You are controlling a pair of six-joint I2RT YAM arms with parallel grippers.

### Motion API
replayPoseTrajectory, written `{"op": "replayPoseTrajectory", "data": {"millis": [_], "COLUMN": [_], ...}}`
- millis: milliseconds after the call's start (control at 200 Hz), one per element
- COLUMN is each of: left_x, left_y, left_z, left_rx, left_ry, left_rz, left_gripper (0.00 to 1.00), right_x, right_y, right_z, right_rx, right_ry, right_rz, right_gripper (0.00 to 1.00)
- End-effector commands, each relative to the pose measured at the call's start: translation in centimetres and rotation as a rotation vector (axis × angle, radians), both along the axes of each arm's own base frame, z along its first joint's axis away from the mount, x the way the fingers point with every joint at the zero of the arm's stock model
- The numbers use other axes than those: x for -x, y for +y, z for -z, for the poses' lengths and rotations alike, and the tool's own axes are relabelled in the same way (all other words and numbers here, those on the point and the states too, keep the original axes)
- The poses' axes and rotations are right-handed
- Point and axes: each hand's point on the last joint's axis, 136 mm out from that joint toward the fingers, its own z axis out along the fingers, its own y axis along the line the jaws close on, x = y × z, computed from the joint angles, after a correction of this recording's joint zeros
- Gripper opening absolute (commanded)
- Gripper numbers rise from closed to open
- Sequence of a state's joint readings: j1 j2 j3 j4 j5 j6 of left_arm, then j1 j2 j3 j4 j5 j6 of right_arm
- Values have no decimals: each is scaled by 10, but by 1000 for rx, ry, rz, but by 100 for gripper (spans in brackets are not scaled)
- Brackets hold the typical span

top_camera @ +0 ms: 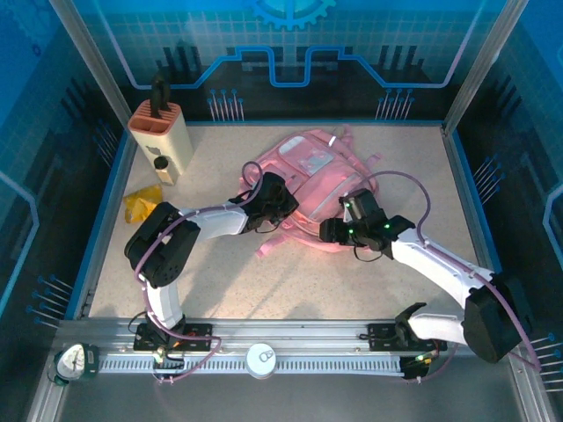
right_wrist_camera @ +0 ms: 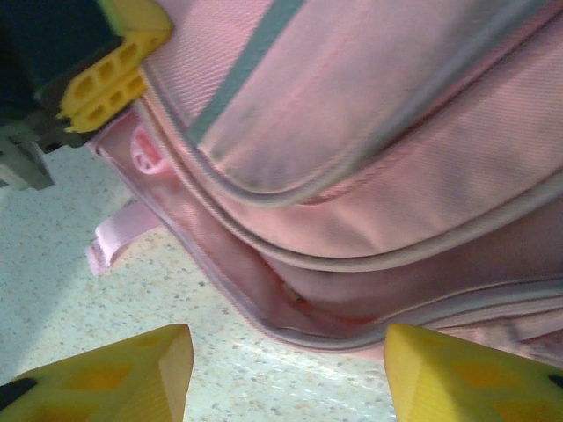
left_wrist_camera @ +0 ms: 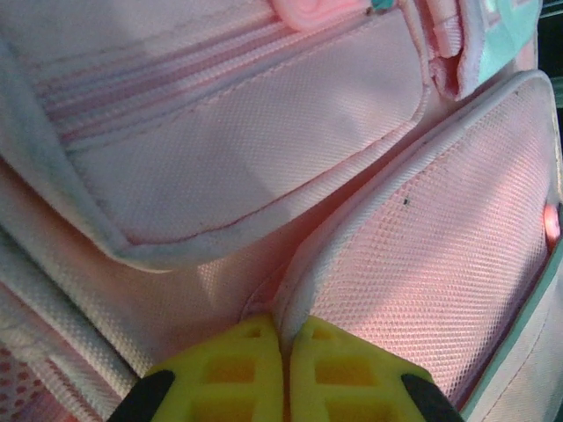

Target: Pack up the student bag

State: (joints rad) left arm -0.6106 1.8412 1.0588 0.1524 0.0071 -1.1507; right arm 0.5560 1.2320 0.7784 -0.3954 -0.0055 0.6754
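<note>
One speckled table (top_camera: 308,281) (bag (top_camera: 308,163)); blue walls (top_camera: 290,35)

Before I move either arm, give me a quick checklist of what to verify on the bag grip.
1. Left fingers closed on the student bag at its piped seam: ok.
2. Right fingers open: ok.
3. Bag's lower edge ahead of the right fingers, not yet between them: ok.
4. Main zip open enough for packing: cannot tell.
5. Yellow packet and beige holder on the table, apart from the bag: ok.
</note>
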Motion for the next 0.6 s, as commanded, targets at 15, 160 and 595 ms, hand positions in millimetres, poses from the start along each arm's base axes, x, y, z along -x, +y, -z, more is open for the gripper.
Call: {"op": "replayPoseTrajectory", "data": {"millis": [15, 160, 595], "left_x": [9, 16, 30], "left_y": [-24, -28, -39], "left_z": [-28, -36, -56], "left_rx": [52, 75, 120], "left_ry": [-32, -45, -57], "left_rz": [67, 73, 110], "left_gripper": [0, 0, 0], "right_x": [-5, -9, -46], "right_y": [8, 28, 41], "right_z": [-5, -6, 2], "right_rx": [10, -44, -54], "right_ry": [-2, -28, -122], "right_rz": [127, 222, 386], "right_gripper": [60, 57, 57]}}
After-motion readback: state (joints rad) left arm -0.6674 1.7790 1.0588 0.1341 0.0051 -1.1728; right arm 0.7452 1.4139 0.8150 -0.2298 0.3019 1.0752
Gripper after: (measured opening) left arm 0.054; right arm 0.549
